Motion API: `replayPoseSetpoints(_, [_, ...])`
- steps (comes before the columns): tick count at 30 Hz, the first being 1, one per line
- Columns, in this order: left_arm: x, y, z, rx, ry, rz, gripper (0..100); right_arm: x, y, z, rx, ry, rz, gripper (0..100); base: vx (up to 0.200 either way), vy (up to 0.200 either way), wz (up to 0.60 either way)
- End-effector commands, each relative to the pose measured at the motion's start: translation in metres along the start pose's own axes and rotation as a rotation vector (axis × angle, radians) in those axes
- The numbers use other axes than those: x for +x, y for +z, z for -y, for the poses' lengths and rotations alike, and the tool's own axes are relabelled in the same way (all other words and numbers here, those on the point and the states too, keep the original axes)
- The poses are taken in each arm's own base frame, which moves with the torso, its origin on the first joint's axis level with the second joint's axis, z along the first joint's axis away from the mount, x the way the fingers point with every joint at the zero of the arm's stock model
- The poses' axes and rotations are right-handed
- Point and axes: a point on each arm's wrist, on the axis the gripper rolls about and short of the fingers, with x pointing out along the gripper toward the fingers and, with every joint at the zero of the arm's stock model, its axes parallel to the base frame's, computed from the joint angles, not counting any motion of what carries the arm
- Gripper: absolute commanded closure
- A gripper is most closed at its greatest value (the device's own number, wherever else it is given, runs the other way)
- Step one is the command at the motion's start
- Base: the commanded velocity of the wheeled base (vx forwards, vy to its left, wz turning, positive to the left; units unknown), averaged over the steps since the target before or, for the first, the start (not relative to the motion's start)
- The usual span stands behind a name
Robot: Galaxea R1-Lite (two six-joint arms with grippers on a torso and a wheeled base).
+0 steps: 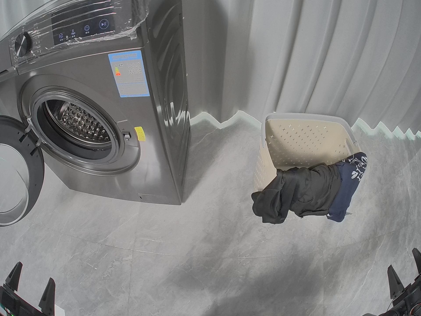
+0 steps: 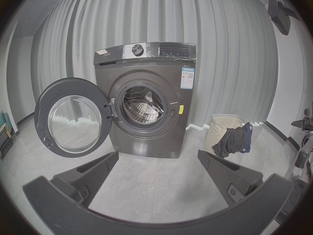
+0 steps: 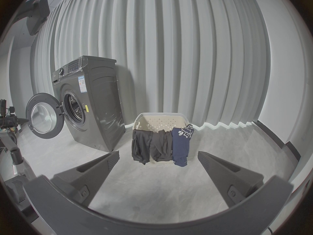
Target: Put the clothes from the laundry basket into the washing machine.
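Observation:
A grey front-loading washing machine (image 1: 101, 110) stands at the left with its round door (image 1: 17, 172) swung open and its drum (image 1: 79, 121) bare. To its right sits a cream laundry basket (image 1: 302, 139). A black garment (image 1: 298, 192) and a dark blue one (image 1: 348, 185) hang over the basket's front rim. My left gripper (image 1: 30, 284) is open at the lower left, far from both. My right gripper (image 1: 405, 271) is open at the lower right, short of the basket. Both hold nothing. The left wrist view faces the machine (image 2: 146, 98), the right wrist view the basket (image 3: 159, 123).
Grey tiled floor (image 1: 210, 242) stretches between me, the machine and the basket. A pale pleated curtain (image 1: 307, 44) closes off the back. The open door juts out to the machine's left.

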Motion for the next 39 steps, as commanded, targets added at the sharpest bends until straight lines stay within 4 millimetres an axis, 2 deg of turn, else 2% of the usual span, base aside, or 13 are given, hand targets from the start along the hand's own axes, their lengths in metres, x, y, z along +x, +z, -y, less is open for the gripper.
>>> replayPoseSetpoints(1, [-0.0001, -0.0048, -0.0001, 0.0, 0.0, 0.001, 0, 0.0001, -0.0048, 0.0, -0.001, 0.0, -0.002, 0, 0.0, -0.2, 0.0])
replayPoseSetpoints(16, [-0.0001, -0.0048, -0.0001, 0.0, 0.0, 0.001, 0, 0.0001, -0.0048, 0.0, 0.002, -0.002, -0.002, 0, 0.0, -0.2, 0.0])
replayPoseSetpoints(31, [-0.0001, -0.005, -0.0001, 0.001, 0.0, -0.001, 0, 0.0002, -0.005, 0.0, -0.002, -0.002, -0.005, 0, 0.0, 0.0, 0.0])
replayPoseSetpoints(39, [-0.0001, -0.0048, -0.0001, 0.001, 0.0, 0.001, 0, 0.0001, -0.0048, 0.0, 0.001, -0.002, -0.002, 0, 0.0, -0.2, 0.0])
